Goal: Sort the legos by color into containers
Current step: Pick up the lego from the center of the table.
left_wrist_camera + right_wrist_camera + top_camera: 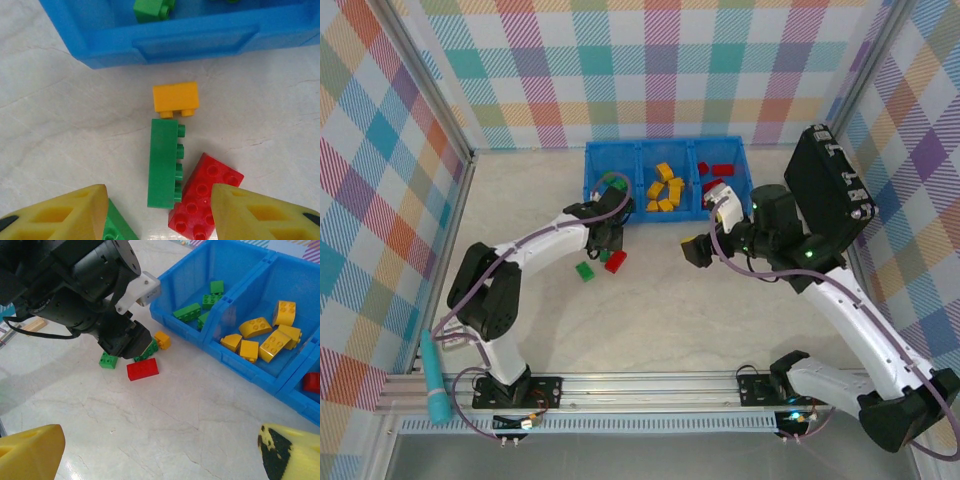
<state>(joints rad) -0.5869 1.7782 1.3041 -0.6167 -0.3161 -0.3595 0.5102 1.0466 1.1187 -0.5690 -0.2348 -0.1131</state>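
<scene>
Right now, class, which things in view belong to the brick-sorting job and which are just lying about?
Job: blue tray, red brick, long green brick, yellow brick, small green brick.
Lying about: black case, teal stick.

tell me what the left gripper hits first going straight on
Likely the long green brick, lying just ahead between its open fingers, with the red brick beside it; depth is hard to judge.

Pale marbled table [660, 320], blue tray [590, 178] standing toward its far side, yellow brick [175, 96] just in front of the tray, long green brick [164, 162] at its studs, red brick [205, 200] alongside, small green brick [585, 270] nearby.
</scene>
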